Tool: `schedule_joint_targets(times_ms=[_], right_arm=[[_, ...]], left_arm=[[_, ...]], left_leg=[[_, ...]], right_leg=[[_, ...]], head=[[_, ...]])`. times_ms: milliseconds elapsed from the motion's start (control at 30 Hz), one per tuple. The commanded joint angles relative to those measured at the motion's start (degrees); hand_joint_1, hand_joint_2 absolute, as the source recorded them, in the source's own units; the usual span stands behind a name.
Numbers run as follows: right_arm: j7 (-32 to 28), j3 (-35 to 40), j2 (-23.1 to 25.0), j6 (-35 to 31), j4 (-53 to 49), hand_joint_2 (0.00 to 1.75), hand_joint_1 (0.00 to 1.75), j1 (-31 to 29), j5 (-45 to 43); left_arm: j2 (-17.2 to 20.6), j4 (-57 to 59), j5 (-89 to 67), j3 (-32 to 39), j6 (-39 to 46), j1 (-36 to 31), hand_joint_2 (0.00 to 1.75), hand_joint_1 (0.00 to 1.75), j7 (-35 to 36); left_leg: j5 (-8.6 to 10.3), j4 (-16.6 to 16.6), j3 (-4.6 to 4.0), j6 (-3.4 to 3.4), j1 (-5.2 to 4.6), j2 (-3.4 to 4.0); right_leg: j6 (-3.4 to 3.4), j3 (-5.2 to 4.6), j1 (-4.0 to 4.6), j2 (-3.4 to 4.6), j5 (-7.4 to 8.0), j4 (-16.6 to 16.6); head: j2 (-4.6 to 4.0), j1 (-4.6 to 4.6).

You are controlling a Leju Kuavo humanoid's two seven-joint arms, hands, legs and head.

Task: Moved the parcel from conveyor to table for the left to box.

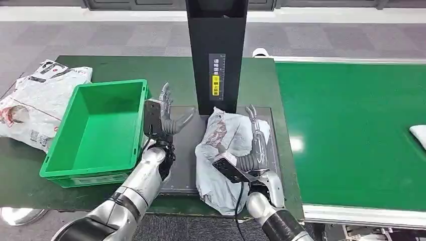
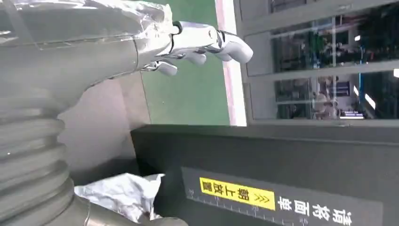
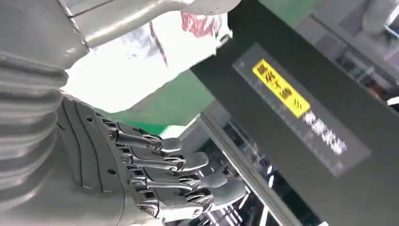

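Far left on the green table [image 1: 30, 181], a pile of white printed bags [image 1: 35, 100] lies flat, partly off the table edge. Just right of it sits the green bin [image 1: 95, 131]; its inside shows bare green floor and walls, nothing in it that I can make out.

My left hand [image 1: 163, 118] is raised just beside the bin's right wall, over the dark mat [image 1: 186, 150]. Fingers spread, thumb out toward the parcel, holding nothing. In the left wrist view the fingertips [image 2: 211, 42] show apart and bare, with a corner of the white wrapping low in the frame.

The black post [image 1: 216, 52] stands upright at the back of the mat, between my two hands and directly behind the parcel; a yellow label [image 1: 215, 85] runs down its face. It stands close to the parcel's far end.

The parcel [image 1: 221, 150], a crumpled white bag with red print, lies on the mat at the table's right end, its near end reaching the table's front edge.

My right hand [image 1: 253, 143] is moving over the parcel's right side, fingers extended forward and slightly apart; I cannot tell whether they grip the wrapping. In the right wrist view the fingers [image 3: 174, 174] lie side by side, nearly straight, nothing visible between them.

Right of the table lies the green conveyor [image 1: 351, 130], with a white item [image 1: 419, 134] at its far right edge.
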Motion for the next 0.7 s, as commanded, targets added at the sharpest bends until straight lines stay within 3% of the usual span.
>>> schedule_joint_targets(times_ms=[33,133,200,233,400,433,500,700], right_arm=[[-18.3,-23.2,-0.2,-0.4,-5.9,1.75,0.00,3.0,-17.4],[-18.3,-27.4,-0.3,-0.4,-10.7,1.75,0.00,4.2,-18.3],[-18.3,-27.8,-1.4,-0.4,-8.5,1.75,0.00,2.4,-19.1],[-17.1,-27.7,-2.2,-0.4,-7.0,1.75,0.00,1.4,-19.7],[-16.7,-30.7,-1.7,-0.4,-12.1,1.75,0.00,5.8,-19.4],[-16.4,-31.6,-1.0,-0.4,-13.9,1.75,0.00,7.3,-18.3],[-14.6,-30.5,-0.9,-0.4,-16.5,1.75,0.00,9.9,-16.7],[-12.9,-30.0,-0.2,-0.4,-20.2,1.75,0.00,11.9,-15.1]], left_arm=[[-0.1,0.0,-9.5,-12.2,1.0,1.6,1.75,0.00,0.5],[0.9,4.7,-18.6,-19.4,1.1,0.0,1.75,0.00,3.1],[2.0,10.8,-29.4,-28.6,-4.2,-2.7,1.75,0.00,8.7],[2.2,13.2,-35.5,-32.8,-2.8,-3.9,1.75,0.00,11.3],[0.2,17.9,-46.7,-38.3,-2.2,-4.6,1.75,0.00,18.9],[-0.1,18.0,-48.2,-38.7,-2.6,-4.1,1.75,0.23,20.1],[-0.5,18.2,-51.6,-40.7,-4.5,-3.1,1.75,1.69,21.0],[-0.2,17.2,-52.5,-39.7,-6.1,-2.5,1.75,1.75,22.4]], left_leg=[[0.01,-0.1,0.21,0.03,0.01,-0.37],[-0.01,-0.1,0.09,0.05,-0.04,-0.31],[-0.02,0.0,0.04,0.07,-0.03,-0.33],[-0.04,-0.1,0.14,0.08,-0.01,-0.35],[-0.04,-0.1,0.21,0.11,0.00,-0.40],[-0.06,0.0,0.10,0.10,-0.03,-0.31],[-0.10,-0.1,0.27,0.09,0.01,-0.16],[-0.15,-0.1,0.32,0.09,0.00,-0.13]], right_leg=[[-0.01,0.35,0.02,-0.38,-0.10,-0.2],[0.02,0.22,-0.05,-0.34,-0.06,-0.1],[0.01,0.20,-0.06,-0.36,-0.06,-0.1],[0.00,0.33,-0.02,-0.37,-0.07,-0.1],[0.00,0.42,-0.02,-0.42,-0.05,-0.2],[0.01,0.25,-0.06,-0.33,-0.06,-0.1],[-0.02,0.37,-0.01,-0.19,-0.04,-0.2],[-0.01,0.44,0.02,-0.15,-0.09,-0.2]], head=[[0.00,0.00],[0.00,0.00],[0.00,0.00],[0.00,0.00],[0.00,0.00],[0.00,0.00],[0.00,0.00],[0.00,0.00]])
